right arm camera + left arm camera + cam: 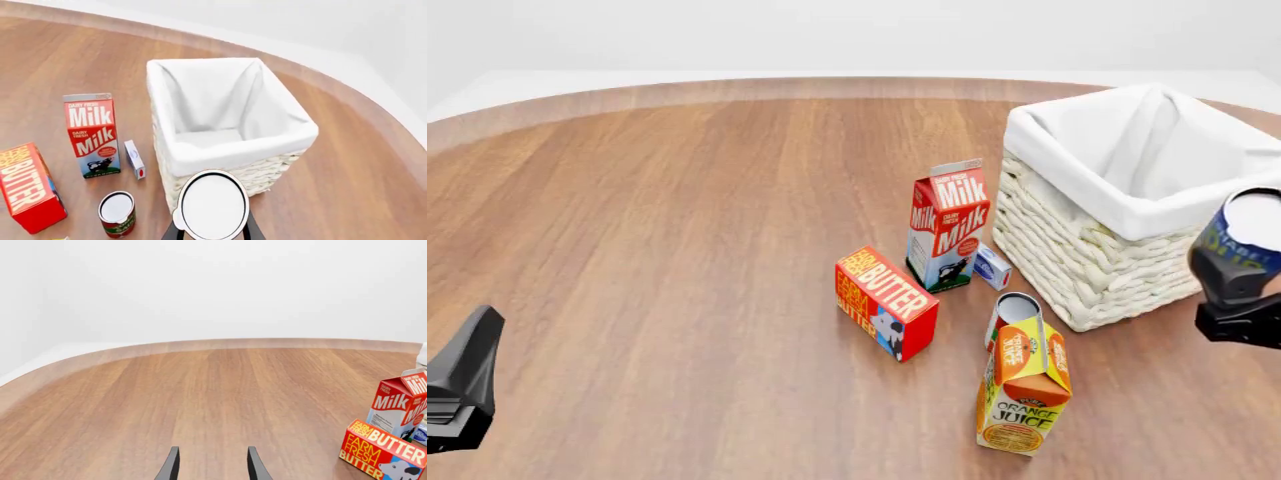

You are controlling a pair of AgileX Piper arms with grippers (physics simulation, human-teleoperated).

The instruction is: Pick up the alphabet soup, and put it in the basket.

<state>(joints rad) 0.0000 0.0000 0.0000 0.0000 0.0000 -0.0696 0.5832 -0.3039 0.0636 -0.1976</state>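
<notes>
At far left the left gripper (212,465) hangs low over bare bench (667,220), its jaws apart with nothing between them. Toward the middle stand the butter box (885,301), the milk carton (948,226) and a small blue-and-white box (993,268) — then a red-labelled can (1012,318) with the orange juice carton (1024,386) just in front. Right of these sits the basket (1094,250). At far right the right gripper (212,231) has its jaws clamped on the alphabet soup (1244,234), held aloft — beside the basket's near corner, not in it.
</notes>
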